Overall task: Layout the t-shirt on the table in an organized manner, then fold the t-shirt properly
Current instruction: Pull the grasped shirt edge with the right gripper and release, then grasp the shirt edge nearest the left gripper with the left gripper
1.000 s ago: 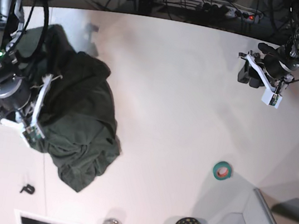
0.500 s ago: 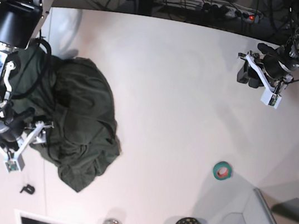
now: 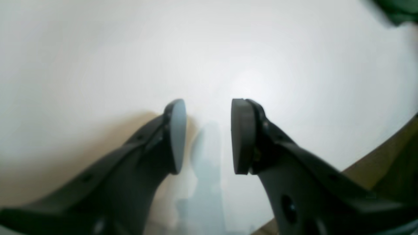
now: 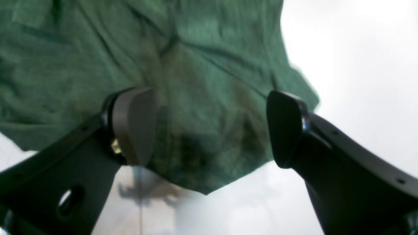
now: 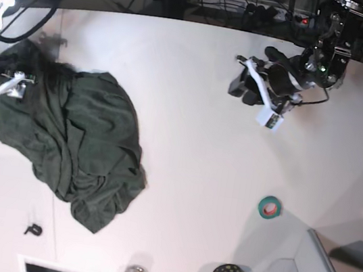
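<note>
Our right pincer (image 4: 209,127) hung with jaws spread wide, nothing between pads. Our left pincer (image 3: 208,137) hovered, jaws parted narrowly, empty, arm reaching inward in base view.

1. We see the left gripper (image 3: 208,135) hanging over the table (image 3: 98,55).
2. Its two dark fingers (image 3: 174,137) stand apart, with nothing between them, only white table.
3. A soft shadow lies on the table under the gripper.
4. Far up in the corner, well away from the gripper, we see a blurry bit of the t-shirt (image 3: 396,9).
</note>
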`<action>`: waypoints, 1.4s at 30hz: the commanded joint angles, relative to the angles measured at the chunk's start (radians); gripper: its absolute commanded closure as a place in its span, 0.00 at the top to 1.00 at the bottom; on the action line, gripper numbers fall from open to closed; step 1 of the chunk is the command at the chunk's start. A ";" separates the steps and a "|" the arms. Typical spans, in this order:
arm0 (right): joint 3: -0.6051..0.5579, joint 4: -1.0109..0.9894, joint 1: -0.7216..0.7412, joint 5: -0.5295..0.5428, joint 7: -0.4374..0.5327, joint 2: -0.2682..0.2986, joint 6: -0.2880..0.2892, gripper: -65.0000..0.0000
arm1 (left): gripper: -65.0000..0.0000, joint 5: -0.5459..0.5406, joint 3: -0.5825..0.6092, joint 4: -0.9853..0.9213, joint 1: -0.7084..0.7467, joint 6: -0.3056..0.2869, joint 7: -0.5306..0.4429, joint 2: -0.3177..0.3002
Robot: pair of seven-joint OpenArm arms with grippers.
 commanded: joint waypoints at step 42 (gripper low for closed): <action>0.175 -0.167 -0.043 0.174 0.033 0.074 -0.006 0.74 | 0.84 0.793 0.602 -0.488 -0.379 0.234 -0.355 0.384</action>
